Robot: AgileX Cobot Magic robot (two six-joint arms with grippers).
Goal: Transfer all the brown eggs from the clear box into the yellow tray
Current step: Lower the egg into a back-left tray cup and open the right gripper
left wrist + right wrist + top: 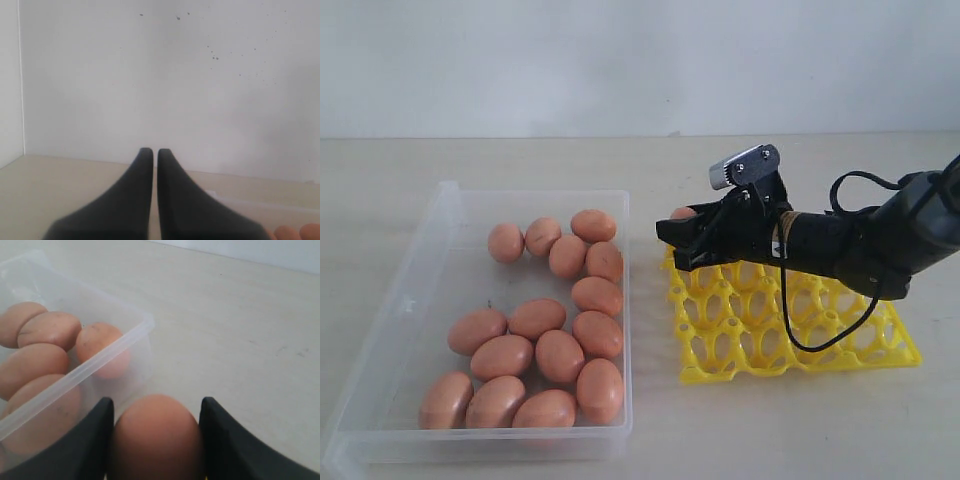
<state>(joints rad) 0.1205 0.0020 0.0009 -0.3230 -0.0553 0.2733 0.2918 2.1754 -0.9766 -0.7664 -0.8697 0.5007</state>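
left gripper [155,152]: my 2 dark fingers [142,180] are pressed almost together, only a thin slit between them and nothing in it; I face a white wall [160,75], and the exterior view does not catch this gripper.
clear box [440,200]: on the left of the table [770,430], near the tray, with a narrow strip of table between them.
brown eggs [560,356]: 15 lie on their sides in the box; 6 form a loose cluster toward its far right corner, and 9 are packed close, many touching, toward its near end.
held egg [155,435]: the 16th, outside the box, pinched between my 2 right fingers [85,445], one on each flank; in the exterior view only its top peeks out over the gripper [682,212].
right gripper [678,245]: spread wide but clamped on the held egg, over the far left corner of the tray, just beside the box's far right corner; I cannot tell whether the egg touches a cup.
yellow tray [740,350]: flat on the table, right of the box, its lattice of cups showing beneath my arm.
right arm [880,240]: reaches in from the right across the tray's far edge, a silver wrist camera [745,165] on top and a black cable [800,340] looping down over the tray.
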